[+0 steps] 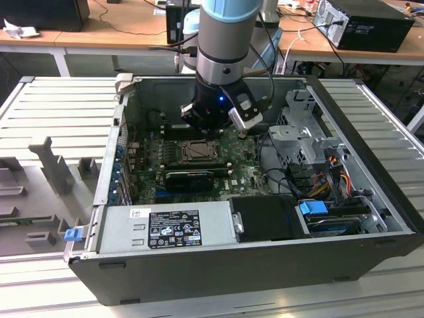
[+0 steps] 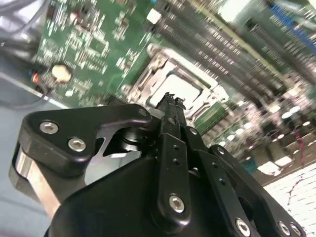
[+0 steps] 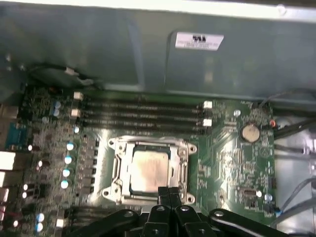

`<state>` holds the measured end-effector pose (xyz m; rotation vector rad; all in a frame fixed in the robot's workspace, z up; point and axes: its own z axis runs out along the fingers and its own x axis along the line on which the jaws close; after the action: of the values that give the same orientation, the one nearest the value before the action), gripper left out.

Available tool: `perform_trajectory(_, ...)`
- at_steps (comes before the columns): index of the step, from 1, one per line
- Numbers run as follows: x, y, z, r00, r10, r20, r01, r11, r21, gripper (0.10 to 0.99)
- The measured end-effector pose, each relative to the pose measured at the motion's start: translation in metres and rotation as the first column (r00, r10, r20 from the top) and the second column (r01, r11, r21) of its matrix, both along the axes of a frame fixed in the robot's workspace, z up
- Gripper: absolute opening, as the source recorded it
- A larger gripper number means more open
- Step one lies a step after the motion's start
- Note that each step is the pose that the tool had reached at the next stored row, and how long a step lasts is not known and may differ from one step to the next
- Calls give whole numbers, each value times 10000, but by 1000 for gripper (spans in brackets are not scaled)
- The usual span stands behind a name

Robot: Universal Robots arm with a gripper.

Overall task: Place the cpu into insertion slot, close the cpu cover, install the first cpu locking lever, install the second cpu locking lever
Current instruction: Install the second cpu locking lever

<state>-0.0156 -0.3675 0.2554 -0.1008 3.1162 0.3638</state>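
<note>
We see the cpu (image 3: 149, 170) already lying flat in the insertion slot (image 3: 114, 170), centre of the first wrist view, with the cpu cover (image 3: 183, 170) framing it. Our claw (image 3: 169, 191) hangs just above its near edge, fingers pressed together and empty, apparently positioned for the cover work.

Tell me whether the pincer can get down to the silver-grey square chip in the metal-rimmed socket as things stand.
Probably yes. The black pincer hangs right over the metal-rimmed socket, fingertips together, and the silver-grey square chip lies uncovered in it with nothing between them.
</note>
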Motion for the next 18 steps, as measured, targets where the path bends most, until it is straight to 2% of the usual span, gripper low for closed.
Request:
perform_trajectory(2,0,-6,-2,10000,0,0,0,9993,374,106)
perform_trajectory(4,-2,-19,-38,10000,0,0,0,9991,419,106)
perform_trajectory(5,-3,-66,-81,10000,-1,0,1,9991,419,106)
perform_trajectory(6,-3,-157,-108,10000,0,1,0,9992,396,106)
perform_trajectory(7,-2,-200,-114,10000,1,1,-1,9995,320,106)
perform_trajectory(8,-3,-210,-117,10000,-1,1,1,9997,241,106)
perform_trajectory(10,-3,-223,-123,10000,-1,-9,1,10000,-5,106)
perform_trajectory(12,-11,-246,-174,10000,-1,-74,1,10000,-41,106)
perform_trajectory(14,-40,-255,-190,10000,1,-86,-2,10000,-40,106)
perform_trajectory(16,-115,-269,-201,10000,0,-87,0,10000,-41,106)
perform_trajectory(18,-240,-291,-223,10000,0,-87,0,10000,-40,106)
